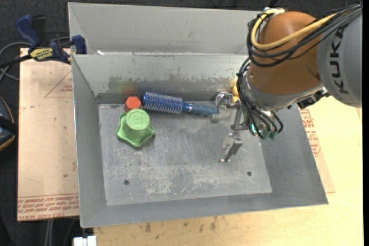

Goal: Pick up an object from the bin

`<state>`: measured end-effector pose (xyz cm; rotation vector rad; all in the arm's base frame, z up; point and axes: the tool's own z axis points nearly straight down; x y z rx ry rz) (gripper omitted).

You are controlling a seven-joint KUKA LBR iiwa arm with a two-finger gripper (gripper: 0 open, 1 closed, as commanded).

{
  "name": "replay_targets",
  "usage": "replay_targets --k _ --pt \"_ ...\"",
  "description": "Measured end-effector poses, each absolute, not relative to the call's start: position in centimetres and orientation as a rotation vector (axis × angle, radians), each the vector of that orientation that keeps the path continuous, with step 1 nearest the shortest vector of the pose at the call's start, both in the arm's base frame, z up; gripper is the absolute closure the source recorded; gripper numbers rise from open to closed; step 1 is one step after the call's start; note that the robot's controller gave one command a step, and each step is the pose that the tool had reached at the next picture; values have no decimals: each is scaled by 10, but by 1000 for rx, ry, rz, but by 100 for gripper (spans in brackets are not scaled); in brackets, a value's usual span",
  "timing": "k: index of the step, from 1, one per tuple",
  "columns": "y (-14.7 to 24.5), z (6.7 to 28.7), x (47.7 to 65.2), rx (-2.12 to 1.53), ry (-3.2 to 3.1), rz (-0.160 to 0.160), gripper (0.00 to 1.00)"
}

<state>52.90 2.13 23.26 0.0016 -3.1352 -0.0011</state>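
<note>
Pincer (232, 150) hangs over bare bin (190, 181) floor near the handle end of the brush (170, 105), can't tell if it's clenched or released. Green cap (136, 127) sits by the bristles.

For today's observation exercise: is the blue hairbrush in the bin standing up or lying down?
Lying down: the blue hairbrush stretches lengthwise on the floor of the bin, along its far wall, with bristled head and handle both seen side-on.

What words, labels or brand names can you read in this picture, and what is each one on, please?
"KUK": brand lettering running along the grey arm; any further letter cannot be made out.
Green plastic cap: a raised round mark on its top, too small to read.
</note>
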Motion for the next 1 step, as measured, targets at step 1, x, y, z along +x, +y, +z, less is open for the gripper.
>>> replay_targets --k 1 --pt "17 75 590 -430 -3113 -5 0"
